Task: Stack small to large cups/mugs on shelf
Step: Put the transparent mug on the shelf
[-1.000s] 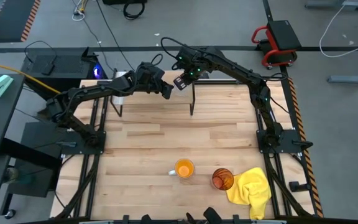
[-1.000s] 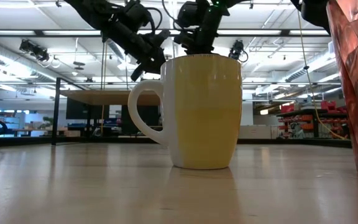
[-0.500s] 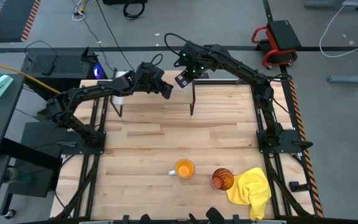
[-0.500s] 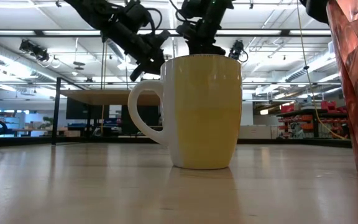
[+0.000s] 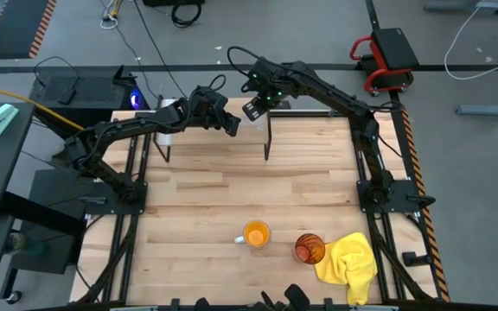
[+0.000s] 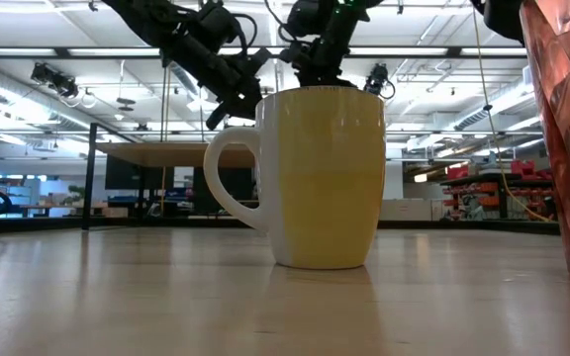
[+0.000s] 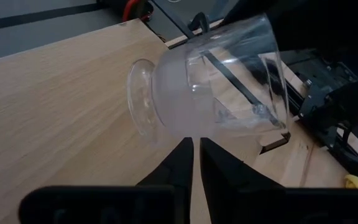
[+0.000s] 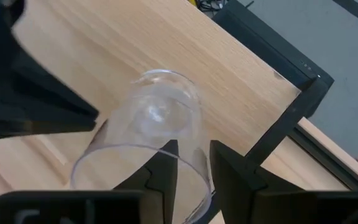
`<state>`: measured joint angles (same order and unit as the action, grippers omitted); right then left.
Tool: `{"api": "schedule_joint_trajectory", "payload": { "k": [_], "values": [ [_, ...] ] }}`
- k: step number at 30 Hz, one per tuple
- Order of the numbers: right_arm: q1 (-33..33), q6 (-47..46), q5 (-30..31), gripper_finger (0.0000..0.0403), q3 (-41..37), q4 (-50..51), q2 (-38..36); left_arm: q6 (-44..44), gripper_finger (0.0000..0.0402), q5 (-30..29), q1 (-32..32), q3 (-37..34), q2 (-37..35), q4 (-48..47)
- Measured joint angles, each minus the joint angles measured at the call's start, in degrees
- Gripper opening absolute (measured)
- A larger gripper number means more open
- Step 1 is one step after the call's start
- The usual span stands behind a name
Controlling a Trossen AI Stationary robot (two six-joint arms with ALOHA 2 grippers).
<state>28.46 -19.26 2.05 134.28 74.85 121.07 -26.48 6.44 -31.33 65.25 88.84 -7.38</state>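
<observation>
Far side is crowded: left gripper [image 5: 233, 126] and right gripper [image 5: 252, 110] sit nearly nose to nose over the shelf [image 7: 55, 99], glass cup [image 8: 143, 138] between them. Your open lane is the wide mid-table band. Near right is blocked by orange mug [image 5: 256, 234], tumbler [image 5: 309, 249] and yellow cloth [image 5: 351, 264].

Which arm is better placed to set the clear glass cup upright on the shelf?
Right, probably. The right gripper pinches the rim of the tilted clear glass cup above the shelf; the left gripper is beside it, fingers together, holding nothing.
</observation>
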Motion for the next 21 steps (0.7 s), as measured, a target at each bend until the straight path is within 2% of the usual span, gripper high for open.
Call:
{"api": "schedule_joint_trajectory", "payload": {
  "k": [16,21],
  "values": [
    [0.0,-0.54,-0.14,0.0009,0.0,-0.67,0.96,-1.0,0.0032,-0.72,-0.02,0.04,-0.07,0.22],
    [0.0,-1.78,-0.57,0.0008,0.0,0.35,0.96,-0.96,0.0029,-0.63,0.0,0.04,-0.09,0.28]
  ]
}}
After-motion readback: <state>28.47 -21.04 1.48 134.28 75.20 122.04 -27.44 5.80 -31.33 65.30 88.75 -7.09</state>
